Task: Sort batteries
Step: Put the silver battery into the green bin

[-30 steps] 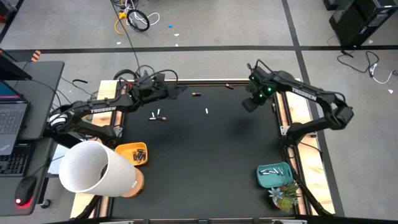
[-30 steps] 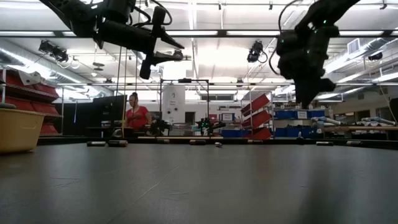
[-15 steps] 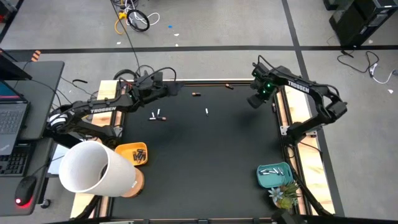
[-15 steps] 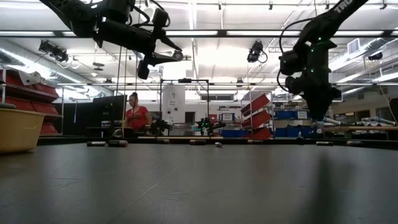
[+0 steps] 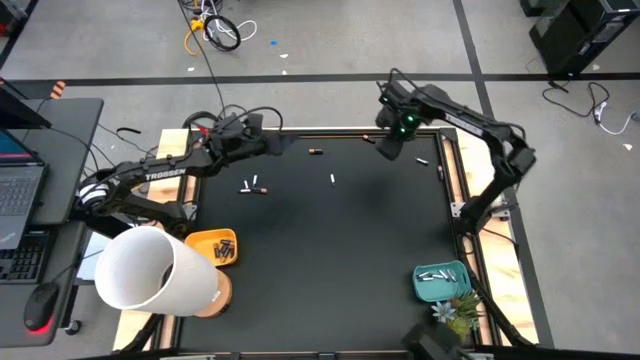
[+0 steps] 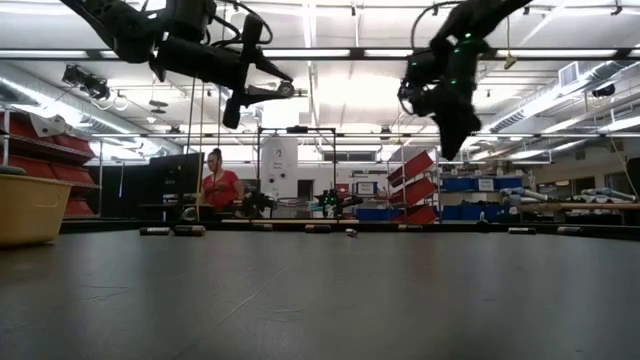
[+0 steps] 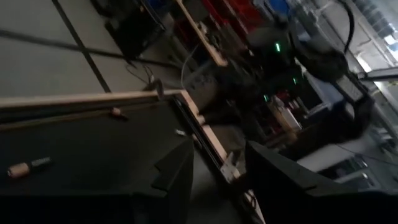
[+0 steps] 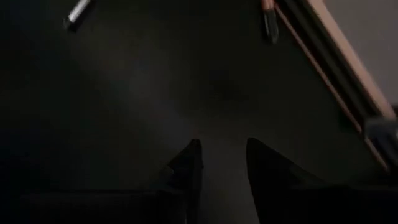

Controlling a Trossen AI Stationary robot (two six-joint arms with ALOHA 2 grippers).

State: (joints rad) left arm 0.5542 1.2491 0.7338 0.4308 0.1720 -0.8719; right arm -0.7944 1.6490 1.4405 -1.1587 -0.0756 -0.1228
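Loose batteries lie on the black mat. A dark copper-ended one [image 5: 315,151] and another [image 5: 367,138] are near the far edge. A white one [image 5: 333,179] lies mid-mat, a group of white ones and a dark one [image 5: 251,187] lies at the left, and a white one [image 5: 422,160] lies at the far right. My right gripper [image 5: 386,150] hangs open above the far right part, pointing down, with nothing between its fingers [image 8: 194,163]. Its wrist view shows a white battery [image 8: 78,12] and a dark one [image 8: 268,18] beyond it. My left gripper [image 5: 290,143] is held level, open and high over the far left corner.
An orange tray [image 5: 203,240] holding dark batteries sits at the near left. A teal tray [image 5: 440,288] with white ones sits at the near right, beside a small plant [image 5: 455,315]. A big white cylinder [image 5: 150,272] stands by the orange tray. Wooden rails edge the mat.
My right gripper first dipped toward the mat near the right edge. It then rose and swung toward the table's left and far edge, rolling its wrist as it went. My left gripper has kept its place.
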